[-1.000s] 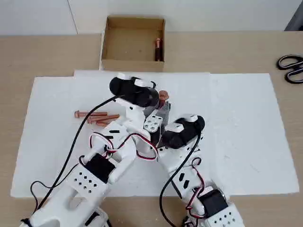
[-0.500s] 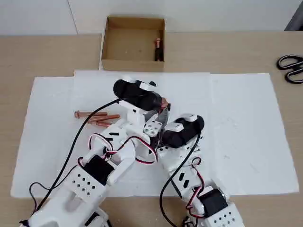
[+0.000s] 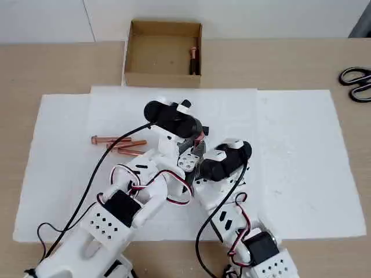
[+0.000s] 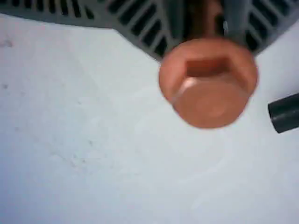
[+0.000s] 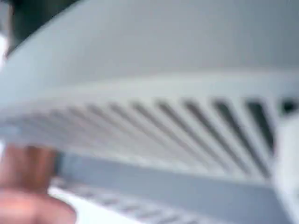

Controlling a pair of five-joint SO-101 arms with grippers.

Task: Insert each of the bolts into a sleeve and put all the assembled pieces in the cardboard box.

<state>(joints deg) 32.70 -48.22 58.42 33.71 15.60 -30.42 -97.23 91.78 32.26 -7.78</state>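
My left gripper (image 4: 205, 16) is shut on the shank of a copper bolt (image 4: 208, 81), whose hex head faces the left wrist camera. In the high view the grey ribbed fingers (image 3: 200, 149) and a glimpse of the bolt (image 3: 200, 137) sit mid-sheet, just under the left wrist. The right arm's wrist (image 3: 225, 159) is pressed close against them, and its gripper is hidden beneath it. A ribbed finger (image 5: 154, 121) and a copper blur (image 5: 28, 186) show in the right wrist view. A dark cylinder end (image 4: 284, 113) lies beside the bolt. Loose bolts (image 3: 119, 143) lie to the left.
The cardboard box (image 3: 133, 55) stands at the back with one assembled piece (image 3: 193, 61) against its right wall. Scissors (image 3: 356, 84) lie at the table's far right edge. The white sheet (image 3: 295, 150) covers the work area.
The left arm's wrist has swung right and toward the right arm, carrying the bolt with it. The bolt head now sits under the left wrist. The right arm has barely moved.
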